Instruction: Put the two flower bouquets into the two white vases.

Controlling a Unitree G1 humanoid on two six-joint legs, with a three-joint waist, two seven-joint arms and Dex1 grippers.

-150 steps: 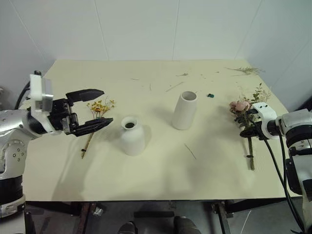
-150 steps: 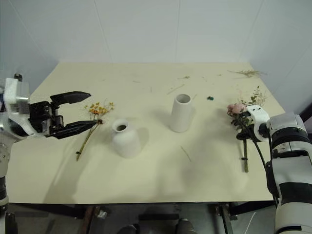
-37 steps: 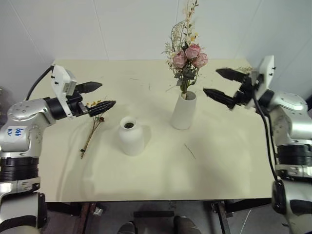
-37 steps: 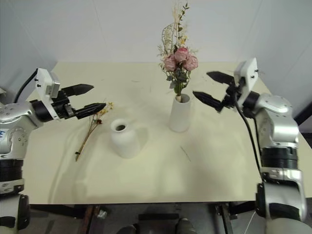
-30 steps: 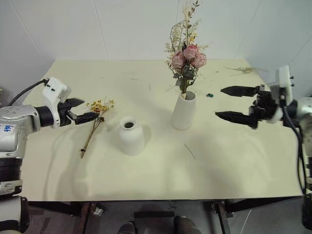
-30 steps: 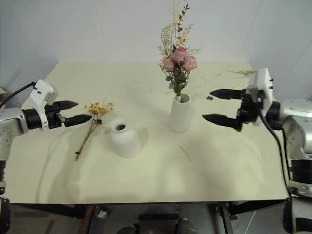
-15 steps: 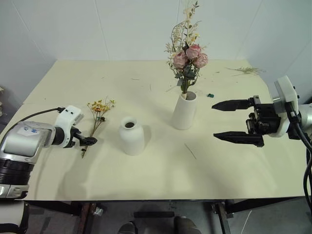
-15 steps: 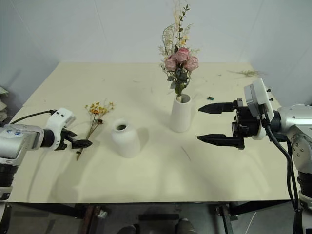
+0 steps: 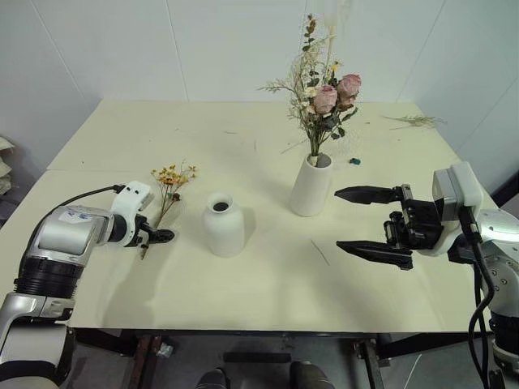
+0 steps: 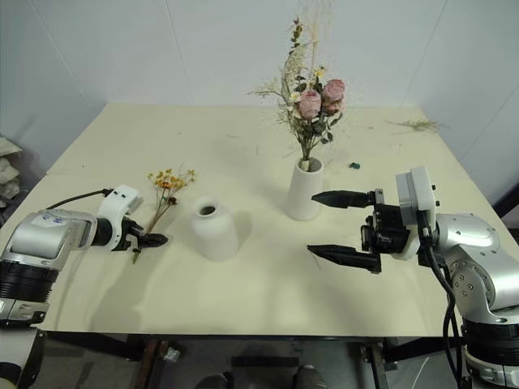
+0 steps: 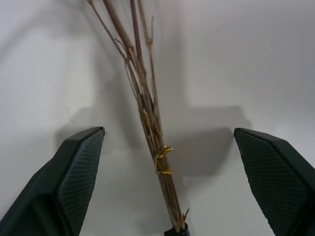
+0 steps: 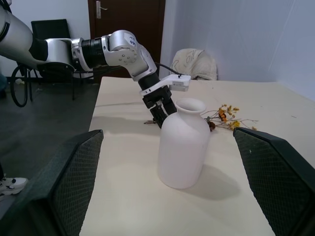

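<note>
The pink-rose bouquet (image 9: 328,96) stands upright in the tall white vase (image 9: 312,185). To its left is the shorter white vase (image 9: 222,224), empty. The yellow-orange bouquet (image 9: 169,175) lies flat on the table left of that vase. My left gripper (image 9: 156,237) is low over the bottom end of its thin brown stems (image 11: 150,115). Its two fingers (image 11: 74,172) stand open on either side of the stems without touching them. My right gripper (image 9: 358,221) hangs open and empty, pointing left, a little right of and in front of the tall vase.
A loose dried sprig (image 9: 415,121) lies at the table's back right, a small dark scrap (image 9: 354,160) sits behind the tall vase, and a twig (image 9: 321,252) lies in front of it. The table's left edge (image 9: 32,198) is near my left arm.
The pink bouquet went from the table into the tall vase. My right gripper let go and drew back towards the front. My left gripper sank to the yellow bouquet's stem ends.
</note>
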